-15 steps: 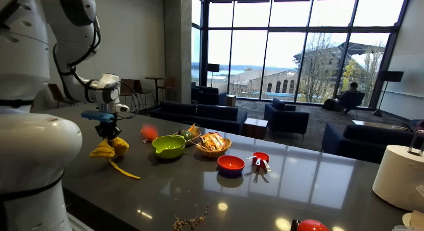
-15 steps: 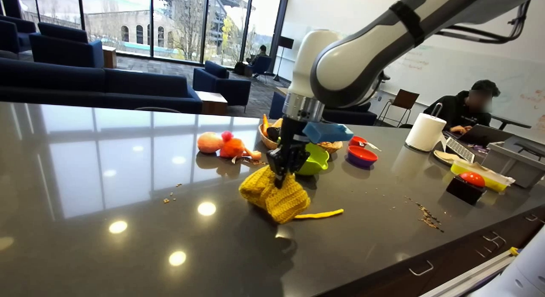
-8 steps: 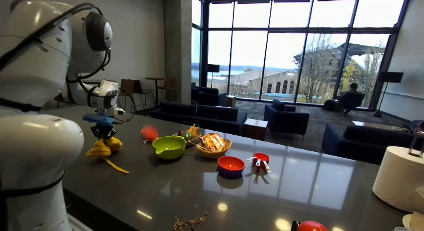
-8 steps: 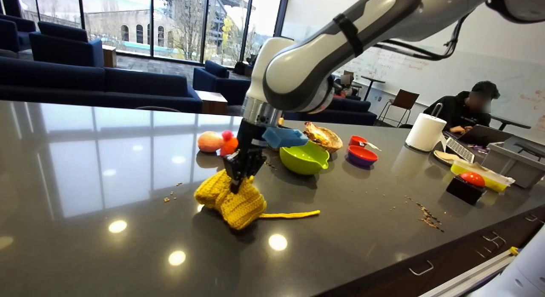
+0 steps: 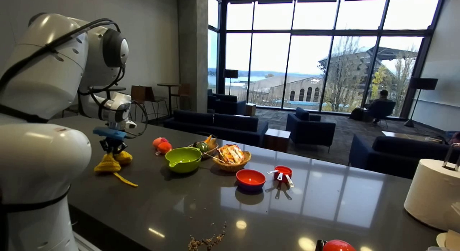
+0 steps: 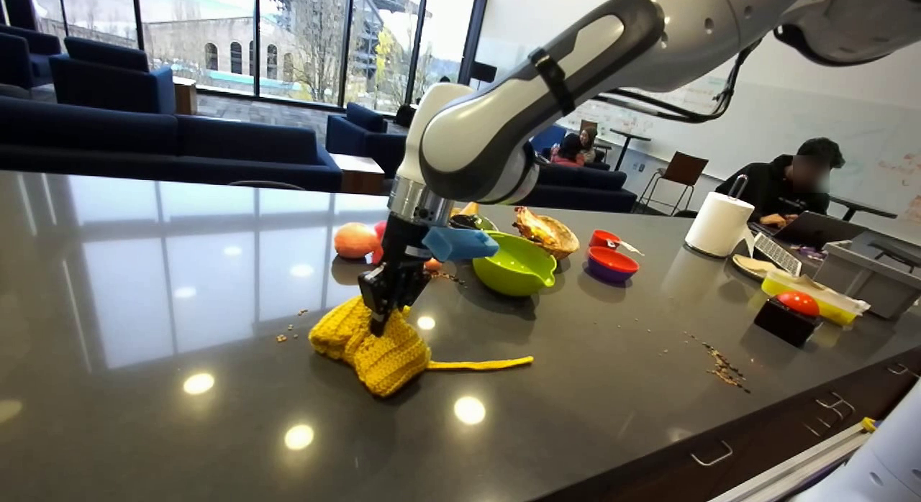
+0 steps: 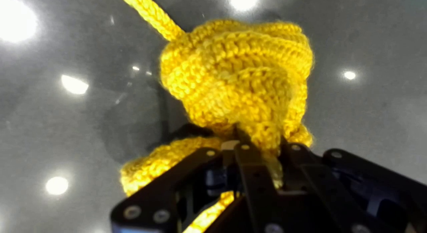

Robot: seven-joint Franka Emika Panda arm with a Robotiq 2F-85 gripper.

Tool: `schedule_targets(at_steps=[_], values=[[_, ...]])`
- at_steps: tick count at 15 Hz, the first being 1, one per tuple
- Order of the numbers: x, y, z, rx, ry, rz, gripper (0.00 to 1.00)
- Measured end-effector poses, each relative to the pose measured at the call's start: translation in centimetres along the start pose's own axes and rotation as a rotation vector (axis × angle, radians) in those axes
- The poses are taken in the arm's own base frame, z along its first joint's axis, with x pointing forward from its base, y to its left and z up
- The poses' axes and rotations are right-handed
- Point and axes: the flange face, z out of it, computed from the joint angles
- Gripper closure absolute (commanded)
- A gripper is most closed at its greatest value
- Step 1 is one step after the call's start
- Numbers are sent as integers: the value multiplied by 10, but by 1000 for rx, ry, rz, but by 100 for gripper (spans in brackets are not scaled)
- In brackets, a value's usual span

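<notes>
Yellow crocheted bundle [image 6: 392, 354] has moved leftward in both exterior views, pinched in the black two-finger gripper [image 7: 263, 143], touching or just above, unclear which, the glossy grey countertop [image 6: 561, 430]. Farther off stands a lime-green spouted bowl [image 5: 182, 166], then a round woven basket [image 5: 233, 167].

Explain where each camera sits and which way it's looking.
Exterior view: stands off the robot, above the counter, facing the tall windows; the arm fills the picture's left.
Exterior view: off the robot, above the counter, facing tall windows upper left and a whiteboard right; the arm reaches in from upper right.
Wrist view: on the wrist, facing down at the yellow knitted piece; the pincer shows, closed on it.
Both exterior views share the arm, pincer, counter and green bowl.
</notes>
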Motion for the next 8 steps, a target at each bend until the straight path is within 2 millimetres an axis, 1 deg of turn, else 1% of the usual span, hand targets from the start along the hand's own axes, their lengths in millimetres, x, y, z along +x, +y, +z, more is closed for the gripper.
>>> schedule_targets(at_steps=[5,6,8], values=[[1,0,-1,0,1,0,85],[1,0,-1,0,1,-1,96],[1,0,-1,0,1,0,96]])
